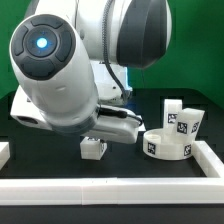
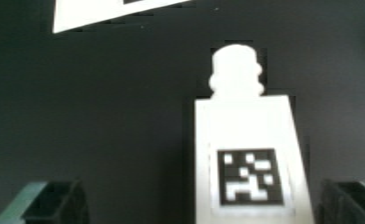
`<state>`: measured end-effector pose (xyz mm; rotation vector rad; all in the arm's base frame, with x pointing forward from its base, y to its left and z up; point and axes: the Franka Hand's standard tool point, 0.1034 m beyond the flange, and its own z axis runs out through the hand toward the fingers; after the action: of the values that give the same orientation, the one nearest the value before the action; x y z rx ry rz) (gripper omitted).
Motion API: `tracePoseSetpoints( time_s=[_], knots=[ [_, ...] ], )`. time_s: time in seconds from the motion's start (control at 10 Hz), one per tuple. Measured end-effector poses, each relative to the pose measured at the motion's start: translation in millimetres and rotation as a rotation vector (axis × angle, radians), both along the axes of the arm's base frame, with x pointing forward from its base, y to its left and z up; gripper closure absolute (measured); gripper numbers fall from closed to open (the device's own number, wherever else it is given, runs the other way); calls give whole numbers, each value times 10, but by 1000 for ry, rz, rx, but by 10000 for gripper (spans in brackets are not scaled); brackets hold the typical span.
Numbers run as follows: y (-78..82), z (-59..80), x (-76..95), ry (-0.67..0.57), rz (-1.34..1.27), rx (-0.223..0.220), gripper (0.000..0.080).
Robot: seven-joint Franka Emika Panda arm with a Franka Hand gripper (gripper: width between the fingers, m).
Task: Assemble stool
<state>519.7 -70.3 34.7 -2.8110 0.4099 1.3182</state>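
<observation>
Nearest to the camera, a long white border rail (image 1: 110, 186) closes the front of the black table (image 1: 40, 172). Inside this frame the short round white plastic disc seat (image 1: 165, 146) lies flat, with square tags on its wall. On the exterior view's left of the seat, apart from it, one small blocky white leg (image 1: 93, 148) with a tag lies under the gripper (image 2: 200, 205). Set in the seat, two more white tagged legs (image 1: 176, 114) stand up, close together. The large white arm (image 1: 60, 70) bends low over the single leg. In the wrist view its dark fingers (image 2: 46, 205) are spread wide on both sides of that leg, not touching it. Beyond the leg's knobbed end lies the marker board (image 2: 117, 12).
</observation>
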Motion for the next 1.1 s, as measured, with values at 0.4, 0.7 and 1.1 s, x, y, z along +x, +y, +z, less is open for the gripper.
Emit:
tracePoseSetpoints(
  time_s=[0.4,0.7,1.1],
  knots=[
    [-74,91,96,-121,37,78,151],
    [-57,48,40,-87,29,79,151],
    [96,100,-98,90,8,109,151]
  ],
)
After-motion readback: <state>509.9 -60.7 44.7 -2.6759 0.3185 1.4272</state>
